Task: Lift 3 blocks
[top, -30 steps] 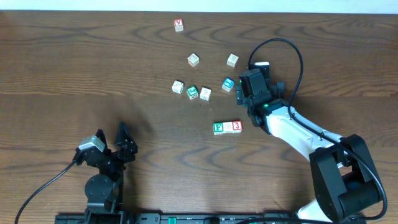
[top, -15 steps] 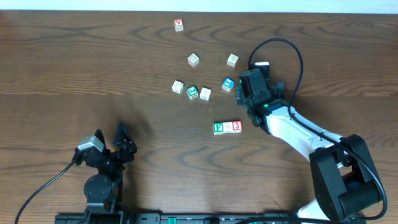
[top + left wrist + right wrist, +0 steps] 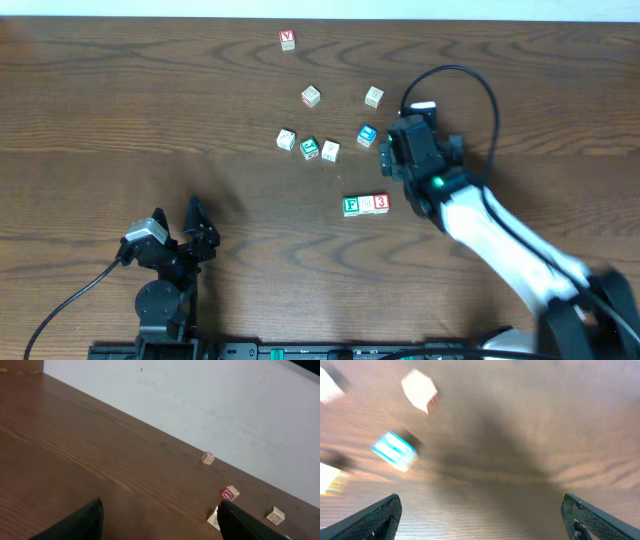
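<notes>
The 3 blocks lie in a tight row on the table: a green-faced "F" cube (image 3: 351, 206), a pale cube (image 3: 366, 204) and a red-faced "3" cube (image 3: 380, 202). My right gripper (image 3: 389, 152) hovers open just beyond and to the right of the row, near a blue-faced cube (image 3: 367, 135). In the right wrist view the right gripper (image 3: 480, 520) has only bare, blurred wood between its fingers, and the row is out of frame. My left gripper (image 3: 203, 226) rests open at the near left, far from the row, and the left gripper (image 3: 160, 525) holds nothing.
Loose cubes lie scattered behind the row: a green-faced one (image 3: 309, 149), pale ones (image 3: 286, 140) (image 3: 330, 151) (image 3: 311, 96) (image 3: 373, 96) and a red-topped one (image 3: 288, 40) far back. The blue-faced cube (image 3: 394, 450) sits at the left of the right wrist view. A black cable (image 3: 470, 85) loops over the right arm.
The right arm has swung, its elbow moving right, and it now appears blurred; its gripper shifted slightly. The blocks and the left arm have not moved.
</notes>
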You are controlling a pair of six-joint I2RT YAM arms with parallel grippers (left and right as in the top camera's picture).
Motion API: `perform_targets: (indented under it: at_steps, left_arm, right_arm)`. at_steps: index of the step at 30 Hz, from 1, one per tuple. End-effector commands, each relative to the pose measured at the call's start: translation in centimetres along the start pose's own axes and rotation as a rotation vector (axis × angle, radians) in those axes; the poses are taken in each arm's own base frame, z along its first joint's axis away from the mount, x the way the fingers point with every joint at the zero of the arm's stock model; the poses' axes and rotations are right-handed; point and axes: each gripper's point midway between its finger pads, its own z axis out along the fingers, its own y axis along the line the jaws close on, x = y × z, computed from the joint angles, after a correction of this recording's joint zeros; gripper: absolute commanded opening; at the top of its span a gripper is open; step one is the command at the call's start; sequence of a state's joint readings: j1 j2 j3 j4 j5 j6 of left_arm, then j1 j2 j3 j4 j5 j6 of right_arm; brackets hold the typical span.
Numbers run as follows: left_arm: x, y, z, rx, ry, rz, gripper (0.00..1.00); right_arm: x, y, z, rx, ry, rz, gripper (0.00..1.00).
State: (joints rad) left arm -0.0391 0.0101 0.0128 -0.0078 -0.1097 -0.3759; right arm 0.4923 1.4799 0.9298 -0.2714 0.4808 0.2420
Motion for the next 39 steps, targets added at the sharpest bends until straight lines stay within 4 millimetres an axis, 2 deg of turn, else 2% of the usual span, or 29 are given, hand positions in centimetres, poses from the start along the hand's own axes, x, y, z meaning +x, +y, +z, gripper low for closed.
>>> perform_targets:
  at_steps: [1, 4, 8, 13, 16, 21, 28, 34, 39]
  left_arm:
    - [1.4, 1.0, 0.0, -0.036, 0.048, 0.027, 0.73]
    - [1.4, 1.0, 0.0, -0.036, 0.048, 0.027, 0.73]
    - [1.4, 1.0, 0.0, -0.036, 0.048, 0.027, 0.73]
    - [1.4, 1.0, 0.0, -0.036, 0.048, 0.027, 0.73]
    - [1.4, 1.0, 0.0, -0.036, 0.048, 0.027, 0.73]
    - [1.4, 1.0, 0.0, -0.036, 0.048, 0.027, 0.73]
    - [1.4, 1.0, 0.0, -0.036, 0.048, 0.027, 0.73]
    - [1.4, 1.0, 0.0, -0.036, 0.048, 0.027, 0.73]
    - [1.4, 1.0, 0.0, -0.036, 0.048, 0.027, 0.74]
  right_arm:
    - [-3.0, -1.8, -5.1, 0.009, -0.159, 0.049, 0.99]
    - [-3.1, -3.9, -7.8, -0.003, -0.252, 0.115, 0.99]
    - [-1.0, -6.2, -10.4, -0.063, -0.368, 0.205, 0.99]
    - [3.0, -8.6, -11.3, -0.138, -0.453, 0.285, 0.99]
    - [4.0, -10.2, -11.9, -0.147, -0.512, 0.329, 0.99]
    - [4.9, -13.9, -13.4, -0.06, -0.608, 0.401, 0.99]
    - [7.6, -15.3, -12.5, -0.008, -0.629, 0.431, 0.99]
    - [9.6, -15.0, -10.3, -0.005, -0.569, 0.431, 0.99]
    - [9.8, -14.9, -10.1, 0.002, -0.561, 0.37, 0.99]
